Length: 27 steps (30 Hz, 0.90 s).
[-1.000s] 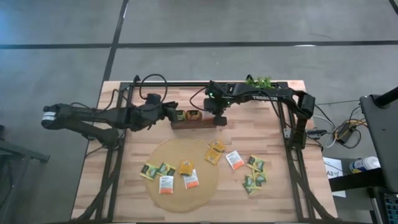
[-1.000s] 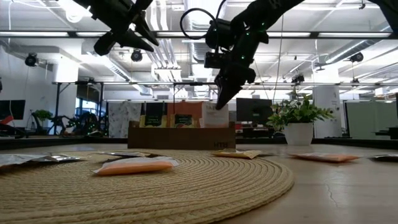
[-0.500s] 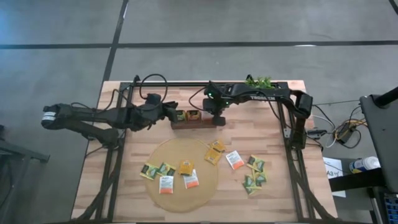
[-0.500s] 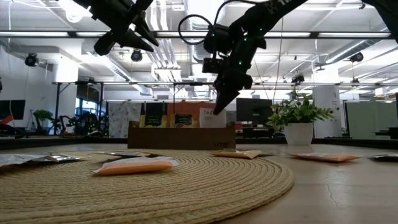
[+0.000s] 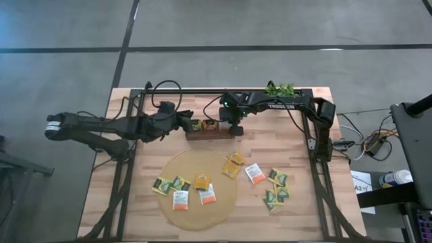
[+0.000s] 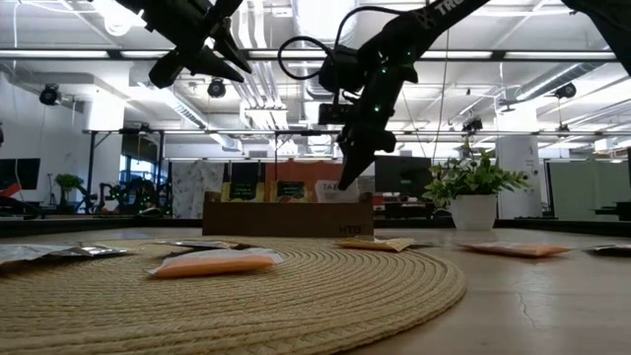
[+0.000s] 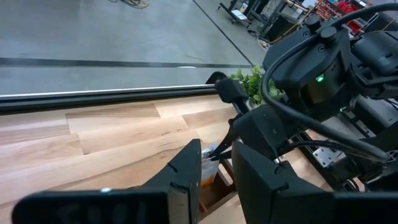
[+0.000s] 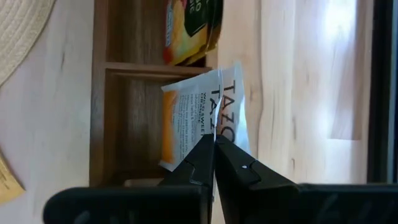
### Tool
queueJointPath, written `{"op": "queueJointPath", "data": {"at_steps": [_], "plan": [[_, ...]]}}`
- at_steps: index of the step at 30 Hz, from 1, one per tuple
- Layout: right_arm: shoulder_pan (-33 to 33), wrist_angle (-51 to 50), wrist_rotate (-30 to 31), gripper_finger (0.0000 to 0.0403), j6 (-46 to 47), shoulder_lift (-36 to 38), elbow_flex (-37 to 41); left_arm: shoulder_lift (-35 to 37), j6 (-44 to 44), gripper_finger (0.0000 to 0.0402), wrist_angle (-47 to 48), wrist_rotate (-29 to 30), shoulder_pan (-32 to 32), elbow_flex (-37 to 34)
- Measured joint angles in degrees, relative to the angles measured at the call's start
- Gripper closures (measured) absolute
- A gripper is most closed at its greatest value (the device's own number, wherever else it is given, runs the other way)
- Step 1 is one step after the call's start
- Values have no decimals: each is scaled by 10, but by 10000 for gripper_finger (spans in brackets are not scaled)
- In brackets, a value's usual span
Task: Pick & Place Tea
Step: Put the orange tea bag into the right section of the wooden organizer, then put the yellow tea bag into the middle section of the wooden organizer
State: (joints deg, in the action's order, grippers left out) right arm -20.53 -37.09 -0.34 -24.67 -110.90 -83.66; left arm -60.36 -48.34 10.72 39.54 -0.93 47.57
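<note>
Right wrist view: right gripper (image 8: 214, 146) fingers pinched shut on white-and-orange sachet (image 8: 199, 124) — upright over the tray (image 8: 106, 93) end compartment; left gripper (image 5: 183, 121) half-open, empty.

Even, diffuse light fills the high view; the wooden table (image 5: 283, 145) reads bright with only faint, soft shadows under the arms. In the low view, ceiling light strips (image 6: 552, 44) from 10 to 2 o'clock glare white, leaving the arms as dark silhouettes. The woven mat (image 6: 246, 296) near 6 o'clock is fairly sharp, its weave clearly visible. The left wrist view is bright, its near fingers blurred. A washed-out glare patch lies at 1 o'clock in the right wrist view.
</note>
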Motion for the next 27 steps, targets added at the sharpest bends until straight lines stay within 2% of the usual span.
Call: {"op": "queueJointPath", "data": {"at_steps": [11, 22, 27], "plan": [[0, -1, 4, 389, 7, 1, -10, 0, 3, 317, 0, 0, 0, 0], [0, -35, 5, 307, 7, 6, -15, 0, 4, 317, 0, -1, 0, 0], [0, -28, 3, 290, 23, 36, -15, 1, 19, 317, 4, -18, 0, 0]]}}
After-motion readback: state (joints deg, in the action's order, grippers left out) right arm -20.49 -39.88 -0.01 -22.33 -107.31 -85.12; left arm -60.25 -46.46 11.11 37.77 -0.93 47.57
